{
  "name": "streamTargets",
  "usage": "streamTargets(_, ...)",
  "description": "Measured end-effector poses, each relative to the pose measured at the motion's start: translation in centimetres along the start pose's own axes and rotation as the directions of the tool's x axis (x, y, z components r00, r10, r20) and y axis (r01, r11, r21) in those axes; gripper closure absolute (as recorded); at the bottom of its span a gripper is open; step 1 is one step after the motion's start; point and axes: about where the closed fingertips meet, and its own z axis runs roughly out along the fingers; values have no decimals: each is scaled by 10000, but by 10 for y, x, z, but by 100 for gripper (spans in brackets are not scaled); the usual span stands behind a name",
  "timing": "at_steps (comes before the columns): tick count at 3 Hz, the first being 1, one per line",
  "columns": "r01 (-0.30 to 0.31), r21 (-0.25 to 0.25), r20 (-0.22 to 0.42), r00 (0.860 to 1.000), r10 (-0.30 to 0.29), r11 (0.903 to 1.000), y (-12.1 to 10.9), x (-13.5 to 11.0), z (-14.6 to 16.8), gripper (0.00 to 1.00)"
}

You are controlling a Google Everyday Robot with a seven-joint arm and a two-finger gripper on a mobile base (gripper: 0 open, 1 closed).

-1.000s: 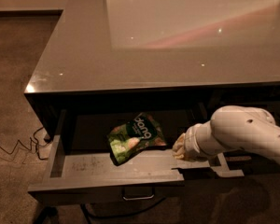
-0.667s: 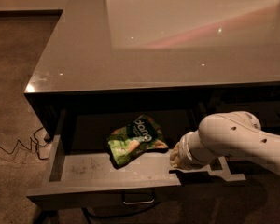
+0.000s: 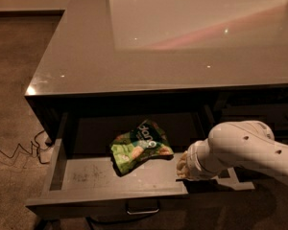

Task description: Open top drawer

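Camera view, top drawer [image 3: 81, 172] open, gripper [image 3: 182, 166] seemingly at its right end

White rounded arm [image 3: 247, 147], dark dimples, pale gripper [image 3: 183, 166] at right of top drawer [image 3: 86, 175]

Glossy, smooth top [image 3: 134, 56], mirroring lights. Matt grey drawer [image 3: 81, 176], bottom scuffed and speckled; dark matt front with small metal pull [image 3: 143, 208], faintly shiny. Crinkled, glossy plastic bag [image 3: 139, 146] inside. Smooth white plastic arm [image 3: 249, 150] with satin sheen; cream, duller gripper [image 3: 181, 166] at the drawer's right end. Mottled, faintly shiny hard floor [image 3: 14, 95] beside.
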Motion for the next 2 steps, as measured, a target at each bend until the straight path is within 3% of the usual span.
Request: streamTargets(2,-209,-266,-121,9997,206,9994,28,17,-3,100)
